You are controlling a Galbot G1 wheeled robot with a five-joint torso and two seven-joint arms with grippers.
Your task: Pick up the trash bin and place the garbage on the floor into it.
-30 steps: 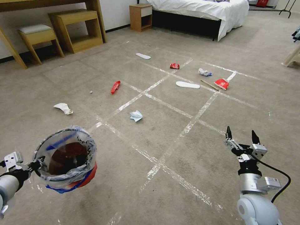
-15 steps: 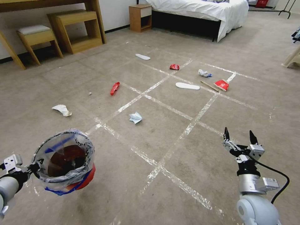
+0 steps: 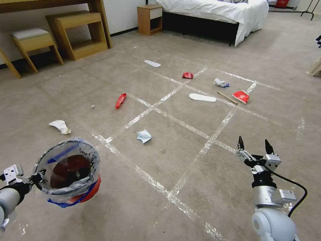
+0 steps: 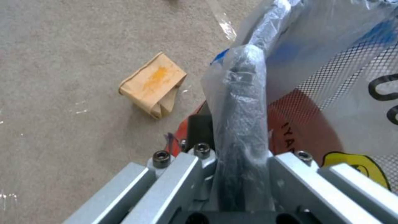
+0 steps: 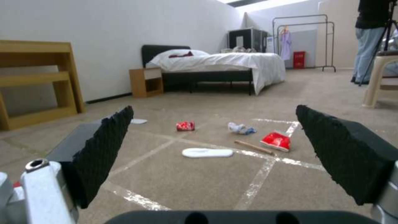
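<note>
My left gripper (image 3: 37, 177) is shut on the near rim of the trash bin (image 3: 68, 174), a red bucket lined with a clear bag, and holds it above the floor (image 3: 174, 160) at lower left. In the left wrist view one finger (image 4: 240, 124) lies inside the bag against the red wall (image 4: 303, 124). My right gripper (image 3: 254, 146) hangs open and empty at lower right. Garbage lies ahead: crumpled paper (image 3: 144, 136), a red wrapper (image 3: 120, 100), a white insole (image 3: 203, 97), a stick (image 3: 227, 98), a red can (image 3: 187, 75).
More litter: white paper (image 3: 60, 126) at left, a red pack (image 3: 241, 96), a white-blue wad (image 3: 221, 82), a far insole (image 3: 152, 63), a cardboard scrap (image 4: 153, 84) beside the bin. Wooden shelves (image 3: 78, 33), a nightstand (image 3: 148, 18) and a bed (image 3: 214, 11) line the back.
The whole head picture has shifted, with the litter and tape lines sliding lower and spreading apart, so the camera moved. Both arms keep their pose; the bin stays held.
</note>
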